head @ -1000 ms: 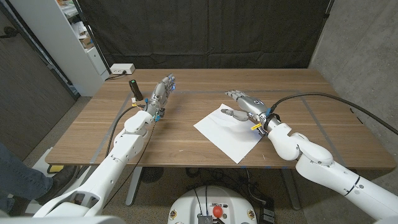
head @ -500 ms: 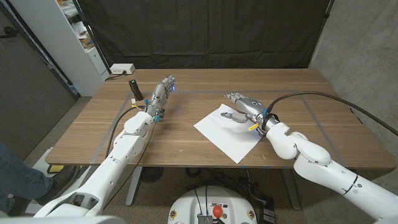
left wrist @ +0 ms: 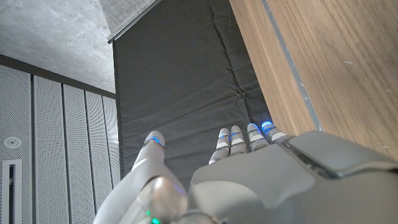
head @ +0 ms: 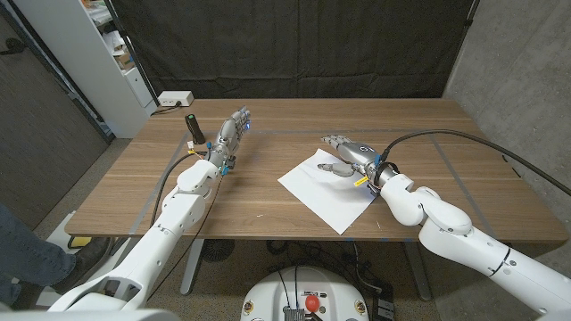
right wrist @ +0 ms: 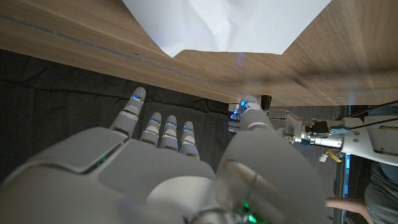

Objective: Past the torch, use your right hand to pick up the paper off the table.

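Head view: your right hand (head: 350,152) sits right of centre over the upper corner of the white rectangular sheet of paper (head: 328,189), which lies flat on the brown wooden table (head: 268,214) at centre frame. Against the pictures from a second and half a second ago, the hand has sunk a little, staying over the sheet's far corner; the paper itself has not shifted. Its fingers are loosely spread with the thumb tucked below, and it holds nothing. Judgement: the approach is nearly finished, but no grip has been made and the lift is still outstanding. Your left hand (head: 231,134) stands extended in the upper left of the frame, fingers straight and together, empty, unchanged from the earlier pictures. The black cylindrical torch (head: 191,127) stands upright just to its left. Count: one sheet of paper, one torch, two hands, one white box (head: 175,98) with a cable at the table's upper left corner.

Left wrist view: the left hand (left wrist: 249,180) occupies the lower frame, fingers reaching up toward the dark curtain (left wrist: 186,93), nothing in its grasp. The table (left wrist: 329,62) runs down the right side.

Right wrist view: the right hand (right wrist: 168,168) fills the lower frame, fingers apart and clear of the paper (right wrist: 230,25), whose corner shows at top centre with a slight crease. No contact with the sheet is evident here. A flat sheet offers no edge to pinch; you will likely need to work at that corner.
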